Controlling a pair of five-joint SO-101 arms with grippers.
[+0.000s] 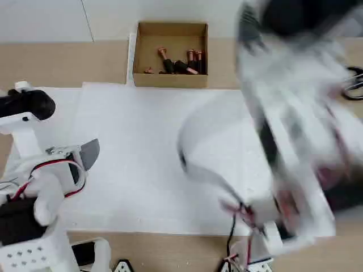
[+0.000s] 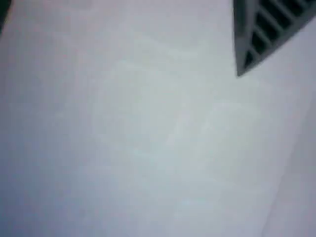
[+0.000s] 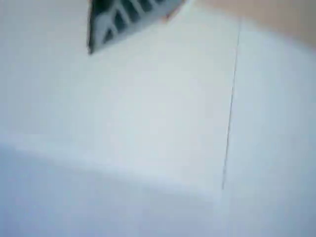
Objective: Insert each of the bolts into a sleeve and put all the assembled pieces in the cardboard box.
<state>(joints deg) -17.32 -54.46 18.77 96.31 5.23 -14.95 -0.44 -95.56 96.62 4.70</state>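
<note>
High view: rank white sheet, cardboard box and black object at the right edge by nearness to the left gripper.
From the left gripper:
1. white sheet, beneath it.
2. cardboard box, far side, middle.
3. black object, far right edge.

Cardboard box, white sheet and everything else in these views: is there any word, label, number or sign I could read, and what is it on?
None: no word, number or sign can be read in any view. The cardboard box shows plain brown walls, the white sheet is blank, and the pieces lying in the box are too small to show any marking.
</note>
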